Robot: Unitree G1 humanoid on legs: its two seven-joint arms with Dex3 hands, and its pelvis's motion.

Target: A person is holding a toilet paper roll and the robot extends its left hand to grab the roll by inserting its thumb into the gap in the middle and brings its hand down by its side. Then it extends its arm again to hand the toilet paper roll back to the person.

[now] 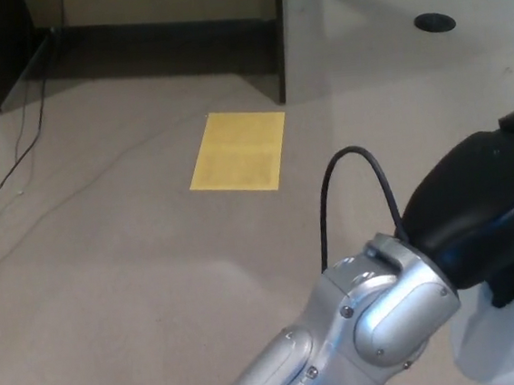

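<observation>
One arm filled the near right of the head view: a silver wrist joint (pixel 370 327) rose from the bottom edge and ended in the black left hand (pixel 477 208), which ran off the right edge of the picture. Its fingers were mostly cut off by that edge, so whether the hand was clenched on anything or released could not be told. Just below the hand, in the near right corner, showed a pale white patch that looked like part of the toilet paper roll (pixel 504 342); it sat against the underside of the hand, though contact could not be made out. A thin black cable (pixel 349 156) looped up from the wrist and back down to the hand. Farther off on the beige floor (pixel 111 288) lay a yellow sheet (pixel 239 150), flat and blank, with no writing to be read on it. A dark cabinet base (pixel 161 47) stood along the far side, a loose cord (pixel 16 152) trailed at far left, and a round black floor cap (pixel 434 22) sat far right. No brand or label was legible anywhere.
</observation>
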